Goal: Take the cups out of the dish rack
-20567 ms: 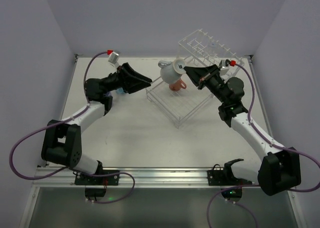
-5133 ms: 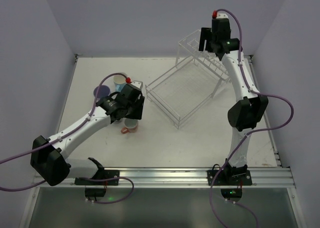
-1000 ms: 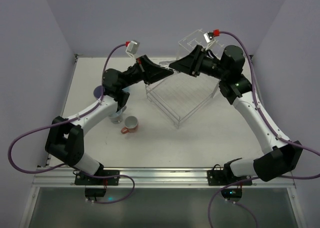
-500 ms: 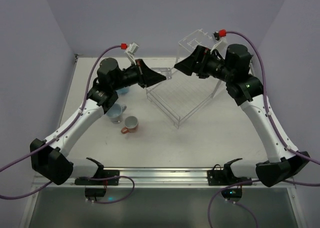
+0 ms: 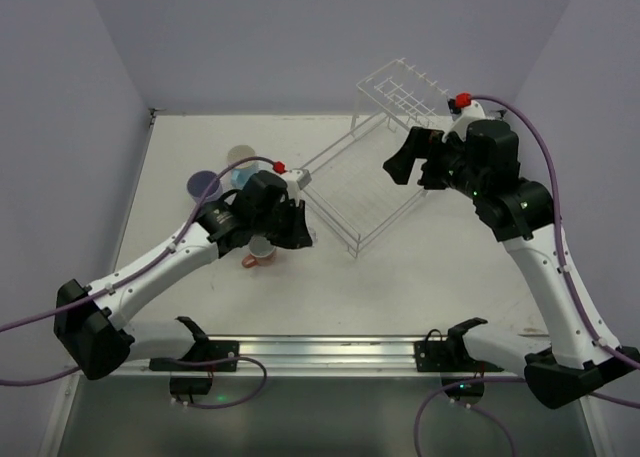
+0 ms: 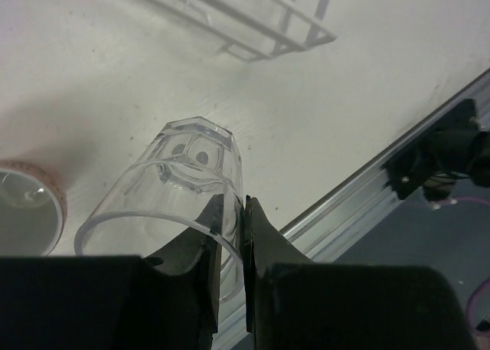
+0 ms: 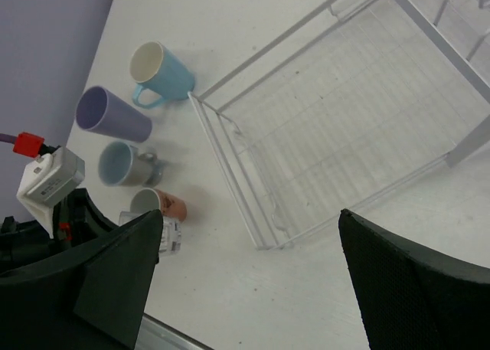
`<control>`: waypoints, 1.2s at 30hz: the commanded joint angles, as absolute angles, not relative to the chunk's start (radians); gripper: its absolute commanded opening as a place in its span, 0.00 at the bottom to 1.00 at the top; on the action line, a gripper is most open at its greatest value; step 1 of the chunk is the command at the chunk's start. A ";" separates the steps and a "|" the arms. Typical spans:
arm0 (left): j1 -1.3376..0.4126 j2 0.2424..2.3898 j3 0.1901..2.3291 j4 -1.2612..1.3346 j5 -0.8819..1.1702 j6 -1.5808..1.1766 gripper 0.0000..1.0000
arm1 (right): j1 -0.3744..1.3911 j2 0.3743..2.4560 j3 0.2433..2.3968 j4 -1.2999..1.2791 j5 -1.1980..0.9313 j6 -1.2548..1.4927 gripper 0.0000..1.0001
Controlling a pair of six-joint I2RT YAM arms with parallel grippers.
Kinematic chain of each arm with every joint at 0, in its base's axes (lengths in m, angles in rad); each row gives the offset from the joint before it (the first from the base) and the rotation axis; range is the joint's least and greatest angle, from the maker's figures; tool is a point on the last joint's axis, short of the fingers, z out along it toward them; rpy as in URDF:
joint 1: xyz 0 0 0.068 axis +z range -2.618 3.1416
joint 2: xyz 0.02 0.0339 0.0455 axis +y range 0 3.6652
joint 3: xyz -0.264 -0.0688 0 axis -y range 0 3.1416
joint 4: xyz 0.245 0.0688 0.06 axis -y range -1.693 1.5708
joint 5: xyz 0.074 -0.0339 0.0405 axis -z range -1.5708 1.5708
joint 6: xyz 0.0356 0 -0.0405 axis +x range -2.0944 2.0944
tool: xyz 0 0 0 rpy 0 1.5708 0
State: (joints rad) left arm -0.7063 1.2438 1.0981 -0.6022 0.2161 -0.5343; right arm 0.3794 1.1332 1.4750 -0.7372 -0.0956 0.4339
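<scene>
Four cups lie left of the dish rack (image 7: 344, 128): light blue (image 7: 161, 73), lavender-purple (image 7: 111, 114), grey-blue (image 7: 122, 165) and salmon-pink (image 7: 157, 204). The rack's low tray (image 5: 385, 192) and raised tier (image 5: 400, 87) hold no cup that I can see. My left gripper (image 6: 233, 204) is shut on the wall of a clear glass cup (image 6: 180, 181), one finger inside its rim. It holds the glass tilted well above the table beside the salmon-pink cup (image 6: 27, 204). My right gripper (image 5: 400, 167) hangs wide open and empty over the rack's right side.
The metal rail (image 6: 360, 189) of the table's near edge runs well in front of the held glass. The left arm (image 5: 180, 247) stretches across the near left of the table. The clear glass (image 7: 170, 233) is held apart from the salmon-pink cup.
The left gripper has swung from above the rack down to the salmon-pink cup, carrying the clear glass. The right gripper has opened wide and drawn back to the right.
</scene>
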 commanded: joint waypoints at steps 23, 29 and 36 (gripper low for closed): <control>-0.937 1.534 0.973 -0.627 -0.198 -0.611 0.00 | 0.410 0.887 1.227 -0.854 0.100 0.400 0.99; -0.937 1.563 0.973 -0.621 -0.196 -0.606 0.01 | 0.410 0.853 1.190 -0.850 0.089 0.400 0.99; -0.943 1.562 0.966 -0.620 -0.207 -0.614 0.25 | 0.410 0.807 1.152 -0.836 0.090 0.402 0.99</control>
